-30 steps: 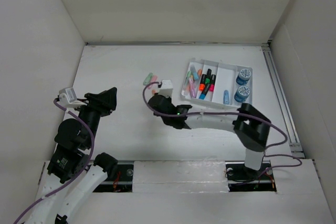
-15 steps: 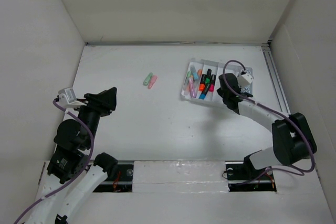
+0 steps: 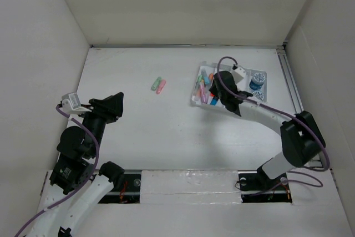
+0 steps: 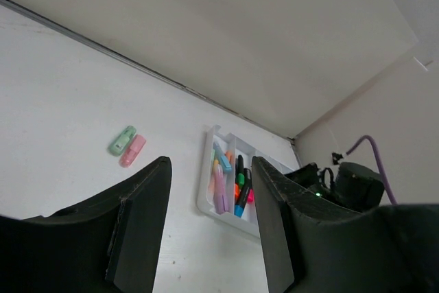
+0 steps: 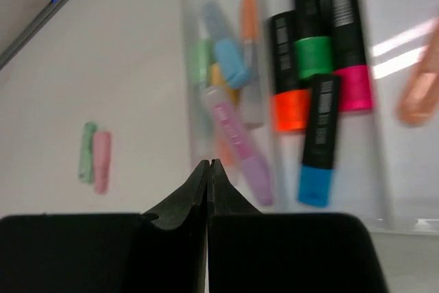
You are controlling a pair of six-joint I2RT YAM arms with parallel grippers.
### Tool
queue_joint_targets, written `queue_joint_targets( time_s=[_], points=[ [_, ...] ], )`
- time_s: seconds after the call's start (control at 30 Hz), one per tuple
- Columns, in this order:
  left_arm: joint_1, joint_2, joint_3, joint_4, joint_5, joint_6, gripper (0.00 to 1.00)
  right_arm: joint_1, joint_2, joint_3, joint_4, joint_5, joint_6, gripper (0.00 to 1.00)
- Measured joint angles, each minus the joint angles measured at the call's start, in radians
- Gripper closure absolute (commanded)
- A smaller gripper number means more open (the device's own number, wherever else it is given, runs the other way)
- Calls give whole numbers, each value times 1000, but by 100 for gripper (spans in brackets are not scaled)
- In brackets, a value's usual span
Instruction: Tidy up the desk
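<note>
we see the desk (image 3: 166, 137) as the big white top filling the floor of the walled box, arm bases at its near edge

the left gripper (image 4: 209, 167) is released: jaws partly open, nothing between them. It hangs over the left side of the desk, aimed across it toward the far right

the right gripper (image 5: 208, 169) is clenched, fingertips pressed flat together, nothing pinched. In the top view it sits over the near-left part of the tray (image 3: 260, 72), which lies on the desk at the far right

tray contents as we read them:
- leftmost slot: a pile of pastel markers (image 5: 230, 63)
- next slot: four black markers (image 5: 309, 12) with orange, green, pink and blue ends, the blue one nearest the gripper
- next slot along: a peach thing (image 5: 420, 94), too blurred for us to say what
- rightmost slot: blue jars (image 3: 256, 82), partly hidden by the arm

loose on the desk are a green marker (image 3: 156, 83) and a pink marker (image 3: 161, 86). Both are short, side by side and touching, left of the tray and well apart from it, near neither gripper

the right fingertips do not touch the tray
</note>
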Motion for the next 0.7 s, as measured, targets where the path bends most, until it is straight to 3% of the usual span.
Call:
queue_joint_targets(
  time_s=[0.03,0.13,0.17,0.27,0.37,0.47,0.7],
  points=[
    [0,0,0,0,0,0,54,37,36,34,13,-8,-4,100],
    [0,0,0,6,0,0,54,147,204,217,10,-10,-29,74],
    [0,0,0,8,0,1,54,178,272,292,-2,-7,-40,60],
    [0,0,0,12,2,3,54,240,489,575,-91,-6,-88,46],
    [0,0,0,14,3,3,54,272,680,840,-182,2,-135,38],
    [0,0,0,14,4,3,54,281,795,997,-281,-4,-166,32],
    [0,0,0,14,8,3,54,280,985,1301,-452,-31,-209,31]
  ],
)
